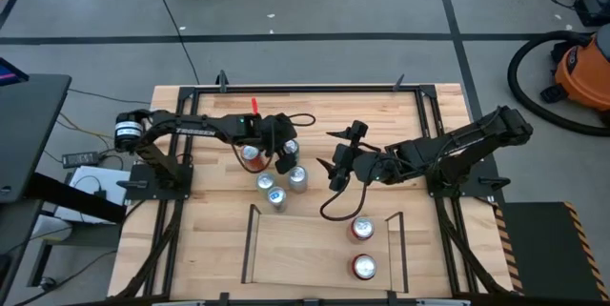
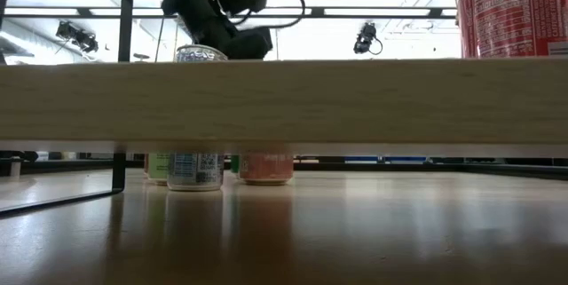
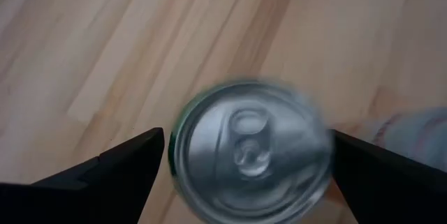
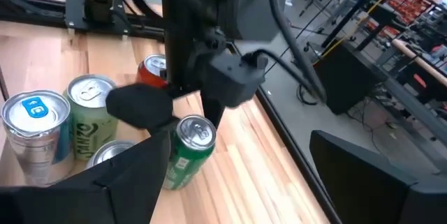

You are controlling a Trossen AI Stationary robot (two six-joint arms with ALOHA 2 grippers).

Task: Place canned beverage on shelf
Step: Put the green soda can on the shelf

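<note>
Several cans stand in a cluster on the tabletop. A green can [image 3: 251, 147] with a silver top is the farthest of them [image 1: 292, 146]. My left gripper [image 1: 285, 160] hangs over it, open and slanting down, one finger [image 3: 119, 175] on each side of the can's top and neither touching it. In the right wrist view the green can [image 4: 190, 148] stands upright on its base below that gripper. My right gripper [image 1: 334, 169] hovers open to the right of the cluster, holding nothing. The shelf [image 1: 305, 254] lies near the front edge with two red cans [image 1: 362, 228] standing on it.
Beside the green can stand a red can [image 4: 150, 70], a light green can [image 4: 87, 116], a blue-tabbed can [image 4: 35, 130] and a silver one [image 4: 112, 155]. The shelf board [image 2: 284, 103] crosses the low view, with a red can [image 2: 515, 10] on top. The shelf's left half is bare.
</note>
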